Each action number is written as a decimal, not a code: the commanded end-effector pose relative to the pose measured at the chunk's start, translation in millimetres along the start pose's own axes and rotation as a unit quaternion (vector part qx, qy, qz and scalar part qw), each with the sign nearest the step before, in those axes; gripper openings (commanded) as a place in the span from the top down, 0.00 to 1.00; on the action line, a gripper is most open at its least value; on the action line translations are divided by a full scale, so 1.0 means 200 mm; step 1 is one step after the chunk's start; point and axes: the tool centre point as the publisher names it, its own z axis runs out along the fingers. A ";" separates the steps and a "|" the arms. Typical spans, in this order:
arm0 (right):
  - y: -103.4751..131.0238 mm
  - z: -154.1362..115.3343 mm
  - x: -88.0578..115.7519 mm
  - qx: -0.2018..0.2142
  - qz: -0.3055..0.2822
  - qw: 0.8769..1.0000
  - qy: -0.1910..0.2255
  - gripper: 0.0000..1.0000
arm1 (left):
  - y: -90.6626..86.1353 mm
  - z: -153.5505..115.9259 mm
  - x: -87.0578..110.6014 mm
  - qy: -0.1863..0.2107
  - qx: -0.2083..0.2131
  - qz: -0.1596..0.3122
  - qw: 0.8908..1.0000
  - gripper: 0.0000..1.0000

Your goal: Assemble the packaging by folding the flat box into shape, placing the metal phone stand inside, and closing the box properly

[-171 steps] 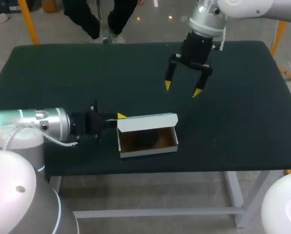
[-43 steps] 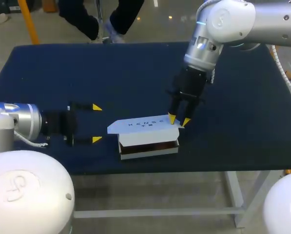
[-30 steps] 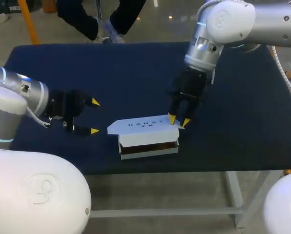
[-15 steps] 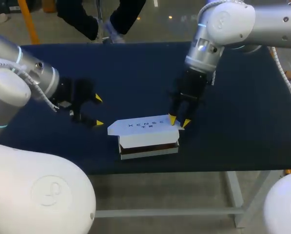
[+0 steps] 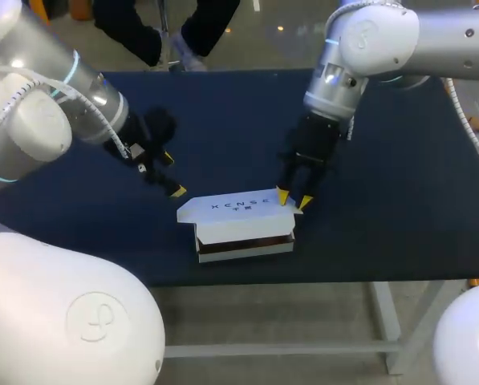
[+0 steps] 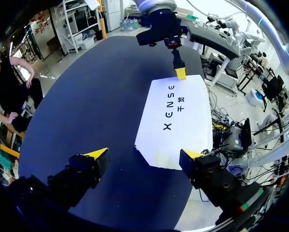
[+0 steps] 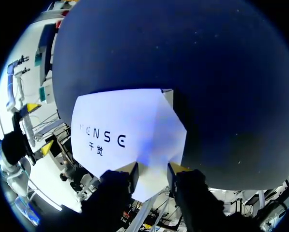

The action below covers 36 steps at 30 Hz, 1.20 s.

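Box lid [image 5: 235, 205] spans between claws — left claw [image 5: 172, 175] open beside one end; right claw [image 5: 294, 199] on the other, grip unclear.

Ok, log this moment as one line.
left gripper: open, beside lid | right gripper: at lid's opposite end | box: lid partly down

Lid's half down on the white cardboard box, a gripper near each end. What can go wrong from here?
1. The white cardboard box shows a dark gap under its lid, whose pointed left end overhangs the wall. Pressed down, it might crease outside instead of tucking in.
2. The open left gripper hovers close to that end. A bump may skew the box, apparently steadied only by the right gripper at the opposite end.
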 end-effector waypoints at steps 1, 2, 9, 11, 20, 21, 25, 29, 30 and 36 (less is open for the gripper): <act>-0.01 0.00 -0.01 -0.004 0.000 1.000 0.002 0.56 | -0.04 0.00 0.01 0.005 -0.026 -0.041 0.999 0.00; -0.01 0.00 -0.01 -0.004 0.001 1.000 0.003 0.56 | -0.05 0.00 0.01 0.013 -0.025 -0.068 0.997 0.00; -0.01 0.01 -0.02 -0.008 0.002 1.000 0.007 0.56 | -0.08 0.00 -0.02 0.051 -0.051 -0.337 0.939 0.00; -0.01 0.01 -0.02 -0.011 0.002 1.000 0.008 0.56 | -0.09 0.03 -0.02 -0.069 -0.066 -0.419 0.903 0.00; -0.03 0.00 -0.03 -0.026 -0.002 1.000 0.012 0.56 | -0.09 0.03 -0.02 -0.069 -0.066 -0.419 0.903 0.00; -0.03 0.00 -0.04 -0.029 -0.003 1.000 0.012 0.56 | -0.09 0.03 -0.02 -0.069 -0.066 -0.419 0.903 0.00; -0.03 0.00 -0.04 -0.035 -0.004 0.999 0.016 0.56 | -0.11 0.06 -0.03 -0.072 -0.083 -0.449 0.887 0.00; -0.03 0.00 -0.04 -0.040 -0.005 0.999 0.016 0.56 | -0.12 0.09 -0.03 -0.045 -0.090 -0.499 0.861 0.00; -0.03 0.00 -0.04 -0.041 -0.005 0.999 0.016 0.56 | -0.12 0.09 -0.03 -0.029 -0.095 -0.507 0.856 0.00; -0.03 0.01 -0.05 -0.047 -0.007 0.999 0.017 0.56 | -0.09 0.11 -0.02 0.016 -0.107 -0.584 0.805 0.00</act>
